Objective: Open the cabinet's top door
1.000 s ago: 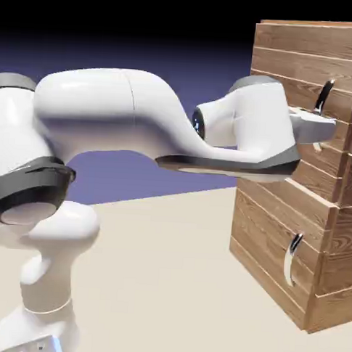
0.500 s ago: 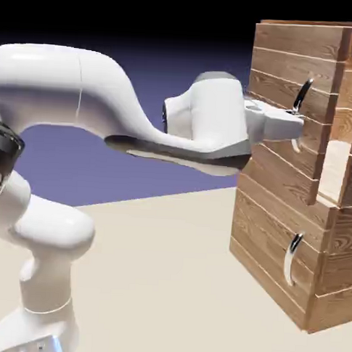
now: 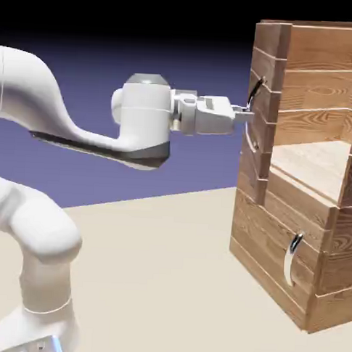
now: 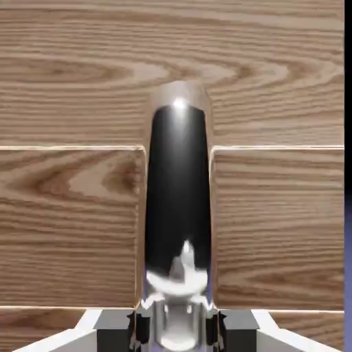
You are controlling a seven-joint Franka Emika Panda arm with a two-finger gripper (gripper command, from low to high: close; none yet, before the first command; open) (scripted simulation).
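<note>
The brown plank cabinet (image 3: 306, 237) stands at the exterior view's right. Its top door (image 3: 266, 104) is swung far out, nearly edge-on to the camera, and the pale shelf inside shows. My gripper (image 3: 248, 112) is shut on the top door's curved silver handle (image 3: 254, 92), with the arm stretched level from the left. In the hand view the handle (image 4: 177, 220) runs up large from between my fingertips (image 4: 141, 328), against the door's wood planks (image 4: 69, 206). The lower door (image 3: 276, 257) is closed.
The lower door's small silver handle (image 3: 292, 259) sits below the open compartment. My white arm's elbow and base (image 3: 36, 259) fill the exterior view's left. The beige table (image 3: 166, 280) spreads in front of the cabinet.
Over the last second my gripper has moved left, away from the cabinet, with the handle in it. The top door has swung from barely ajar to wide open, exposing the shelf.
</note>
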